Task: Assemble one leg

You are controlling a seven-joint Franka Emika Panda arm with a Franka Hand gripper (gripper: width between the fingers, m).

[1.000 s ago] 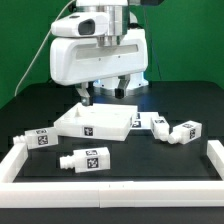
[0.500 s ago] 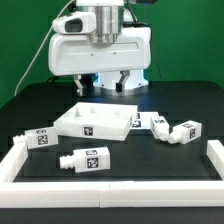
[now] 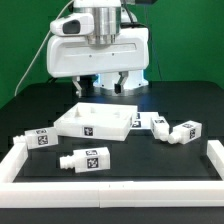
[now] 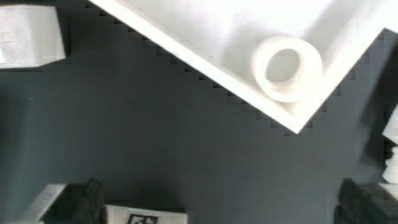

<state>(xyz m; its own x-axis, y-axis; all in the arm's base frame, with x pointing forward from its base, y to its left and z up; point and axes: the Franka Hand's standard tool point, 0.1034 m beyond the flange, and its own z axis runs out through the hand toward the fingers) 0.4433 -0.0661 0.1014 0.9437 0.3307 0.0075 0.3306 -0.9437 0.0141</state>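
Observation:
Four white legs lie on the black table: one (image 3: 38, 137) at the exterior view's left, one (image 3: 88, 158) in front, and two (image 3: 152, 123) (image 3: 185, 130) at the right. The white square tabletop (image 3: 95, 122) lies in the middle. My gripper (image 3: 103, 86) hangs open and empty above the dark table in front of the tabletop's near edge, touching nothing. In the wrist view the gripper (image 4: 231, 205) is open over dark table. The tabletop (image 4: 214, 35) shows a round corner socket (image 4: 285, 65), and a leg (image 4: 27, 40) lies beside it. A tagged white piece (image 4: 146, 212) sits near one fingertip (image 4: 80, 200).
A low white frame (image 3: 110, 192) borders the work area at the front, with side rails at the exterior view's left (image 3: 12, 160) and right (image 3: 215, 160). A green wall stands behind the arm.
The gripper has kept its height and shifted slightly toward the exterior view's left since the earliest frame. It has stayed open, and the parts have not moved.

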